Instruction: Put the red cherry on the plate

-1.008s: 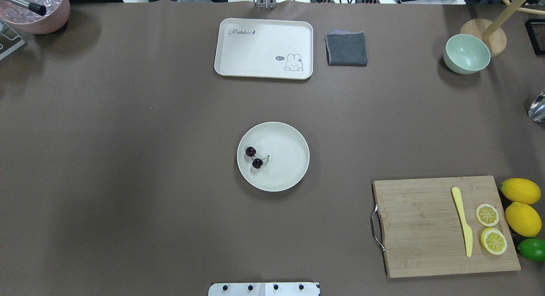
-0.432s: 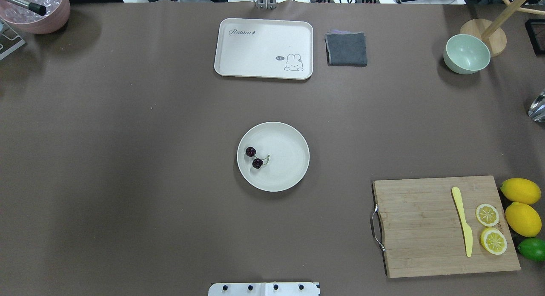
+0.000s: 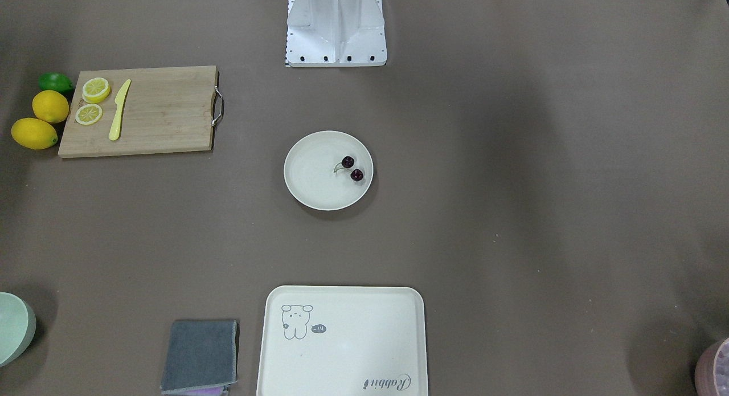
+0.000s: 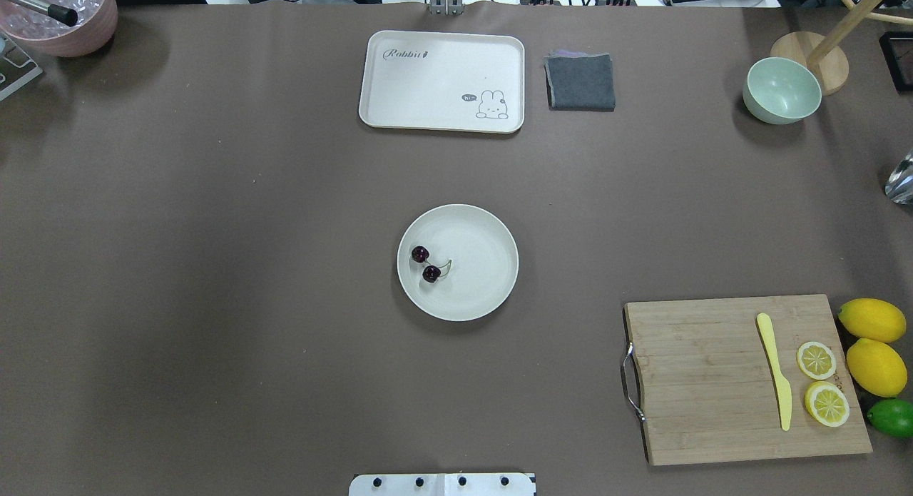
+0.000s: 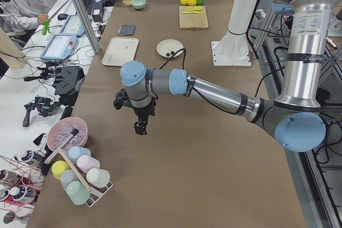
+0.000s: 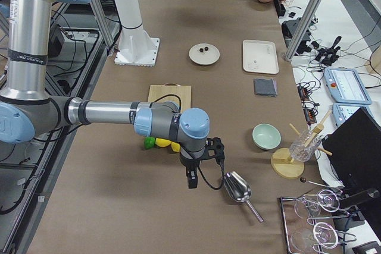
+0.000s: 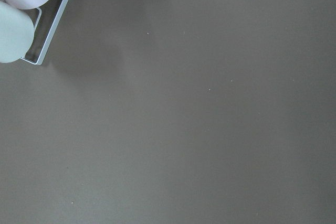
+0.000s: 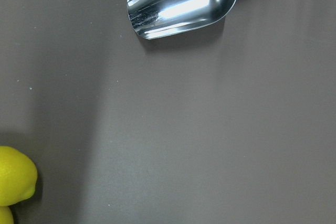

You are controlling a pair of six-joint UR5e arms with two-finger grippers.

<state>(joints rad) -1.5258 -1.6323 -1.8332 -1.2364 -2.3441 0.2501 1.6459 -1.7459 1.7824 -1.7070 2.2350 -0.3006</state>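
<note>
Well to the left of the plate point(image 4: 479, 285), our left gripper point(image 5: 140, 127) hangs over the table point(image 4: 214, 267) near a rack of cups point(image 5: 80, 177). It shows only in a side view, so we cannot tell whether its jaws are parted or closed.

In the plate's left half lies the red cherry point(image 4: 431, 273), with both fruits inside the rim and the stem curving toward the centre. We judge the placing done. The risk from here is that the fruits are round and sit close to the plate's left rim. An arm sweeping low over the plate, or a knock to it, could roll them out onto the table.

Beyond the plate, the cream tray point(image 4: 442, 78) reads "Rabbit" in script, and a small bubble by its drawn rabbit seems to say "hi".

Well to the right of the plate, past the lemons point(image 4: 871, 320), our right gripper point(image 6: 191, 181) hangs beside a metal scoop point(image 6: 238, 187). We cannot tell how its jaws stand either.
</note>
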